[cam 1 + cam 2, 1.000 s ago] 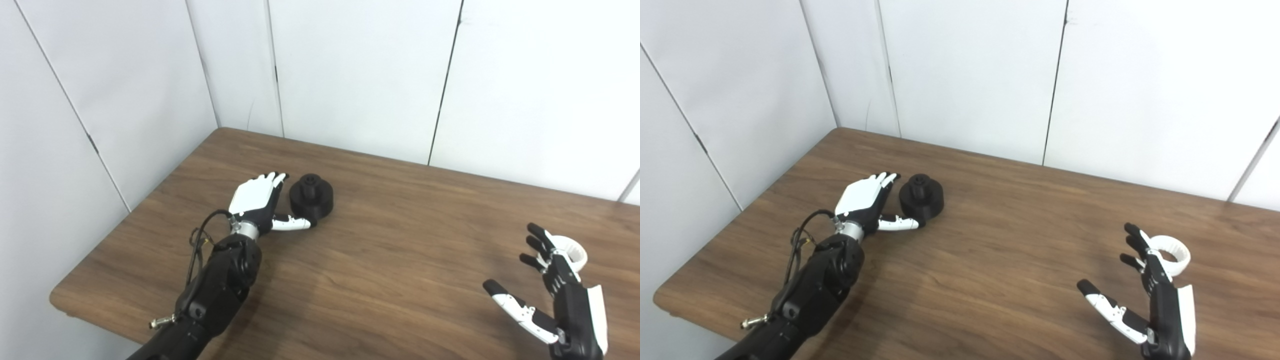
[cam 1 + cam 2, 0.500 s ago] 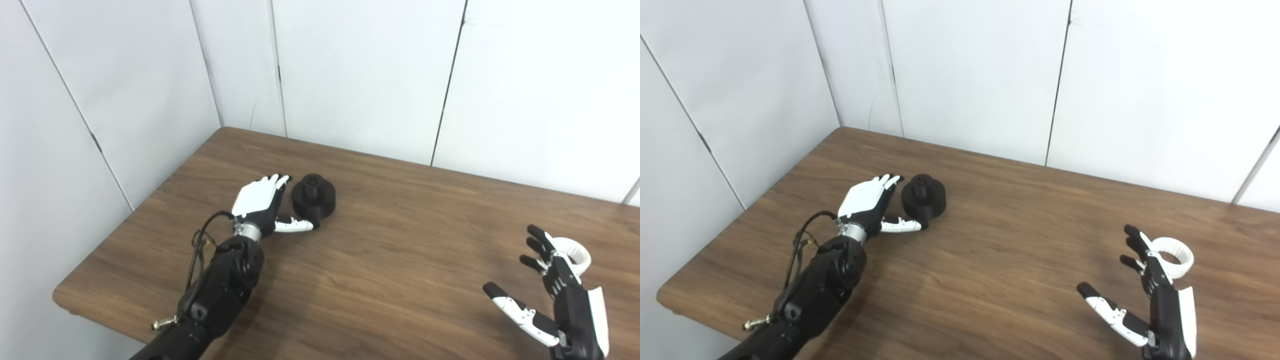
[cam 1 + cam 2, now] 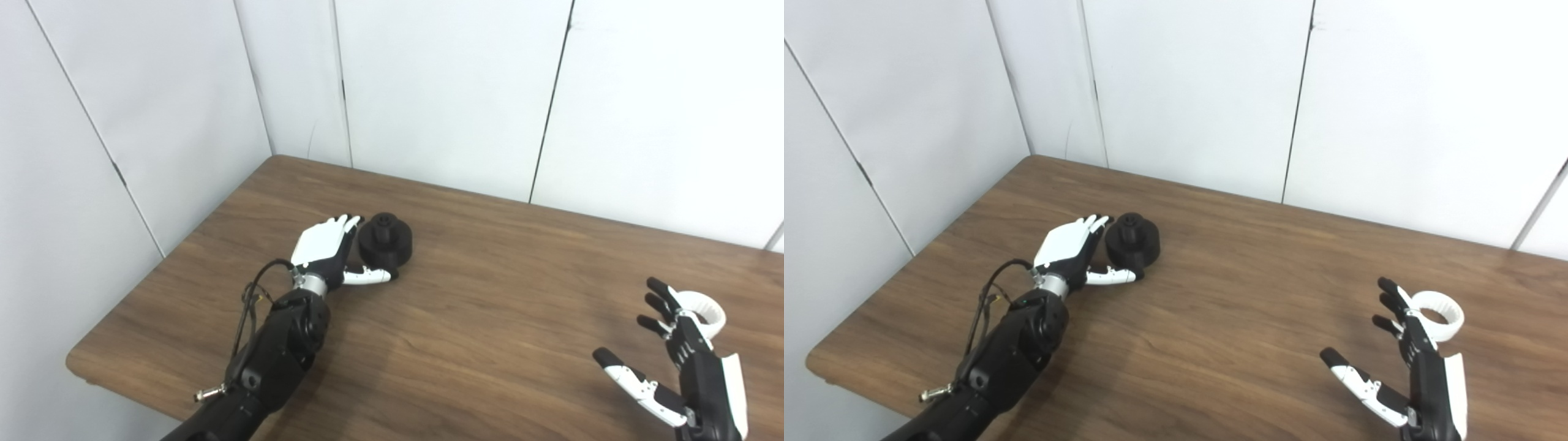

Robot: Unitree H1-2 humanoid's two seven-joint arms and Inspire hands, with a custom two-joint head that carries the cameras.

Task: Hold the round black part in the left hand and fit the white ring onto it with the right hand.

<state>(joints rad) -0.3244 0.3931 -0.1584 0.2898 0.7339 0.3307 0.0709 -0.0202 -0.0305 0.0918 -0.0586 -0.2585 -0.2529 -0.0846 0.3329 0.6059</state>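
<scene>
The round black part with a small knob on top sits on the wooden table, left of centre. My left hand lies open right beside it, fingers along its left side and thumb under its near edge, closed on nothing. The white ring lies flat near the table's right side. My right hand is open, palm facing left, with its fingertips just left of the ring and partly in front of it.
White wall panels close off the table's back and left sides. The table's left corner and front edge are near my left forearm. Bare wood spans between the two hands.
My left hand has slid a little right and closer against the black part. The right hand and the ring stay as they were; the view has shifted slightly.
</scene>
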